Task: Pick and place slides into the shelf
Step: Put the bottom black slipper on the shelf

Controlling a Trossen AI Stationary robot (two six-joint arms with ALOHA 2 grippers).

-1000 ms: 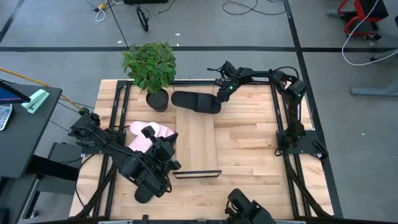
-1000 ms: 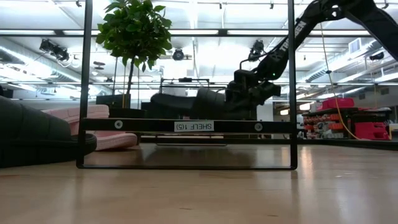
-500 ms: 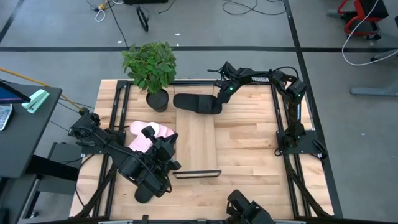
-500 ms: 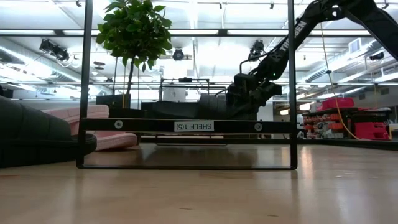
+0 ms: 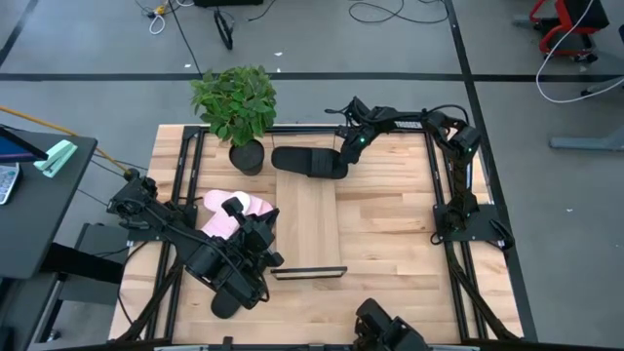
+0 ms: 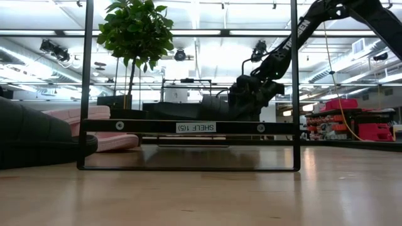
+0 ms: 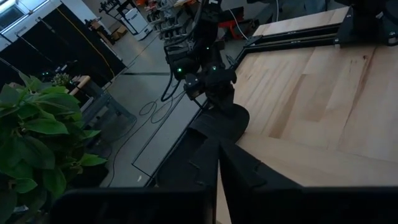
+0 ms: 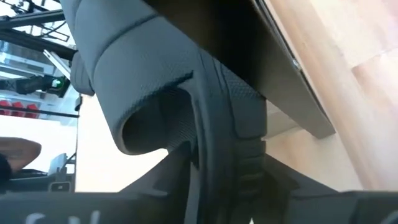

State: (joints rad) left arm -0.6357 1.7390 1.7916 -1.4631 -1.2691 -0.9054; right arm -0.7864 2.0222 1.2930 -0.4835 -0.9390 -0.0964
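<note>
A black slide [image 5: 302, 161] lies crosswise at the far end of the shelf [image 5: 307, 229]. The shelf is a pale board in a thin black frame with a near end bar [image 6: 188, 127]. My right gripper [image 5: 344, 153] is opening at the slide's right end. In the low view the slide [image 6: 182, 110] sits low behind the bar. Two pink slides [image 5: 226, 210] lie on the table left of the shelf. A second black slide [image 5: 224, 304] lies near the near-left corner. My left gripper [image 5: 261, 226] waits beside the pink slides, shut and holding nothing. My right gripper is letting go of the black slide at its right end [image 8: 186, 130], beside the wide strap [image 8: 140, 68]. It is loose between the two opening fingers [image 8: 214, 162]. The fingers slant down from the table's far right. The slide lies about level over the shelf's far end; I cannot tell whether it rests there.
A potted plant [image 5: 234, 102] stands at the table's far edge, just left of the slide at my right gripper, with its pot [image 5: 247, 156] close to the slide's left end. Black rails run along both table sides. Bare wood [image 5: 390, 224] lies right of the shelf.
My right gripper has moved down a little and partly opened. The black slide, raised and tilted a second ago, now lies lower and flatter over the shelf's far end.
</note>
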